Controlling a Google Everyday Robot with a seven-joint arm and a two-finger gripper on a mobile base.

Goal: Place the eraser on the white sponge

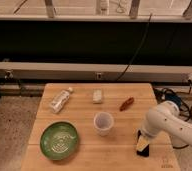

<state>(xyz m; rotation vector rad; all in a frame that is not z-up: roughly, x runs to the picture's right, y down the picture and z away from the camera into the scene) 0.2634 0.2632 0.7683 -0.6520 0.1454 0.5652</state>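
The white sponge (97, 96) lies on the far middle of the wooden table (89, 157). My gripper (143, 145) points down at the table's right front, close to the surface, to the right of the translucent cup (103, 123). A small dark shape (140, 150) shows at the gripper's tip, against the table. I cannot tell whether it is the eraser or part of the gripper. No other black block shows on the table. The white arm (164, 120) reaches in from the right.
A green plate (59, 140) lies at the front left. A clear plastic bottle (60, 100) lies at the far left. A reddish-brown elongated thing (126, 103) lies right of the sponge. Cables hang off the table's right side.
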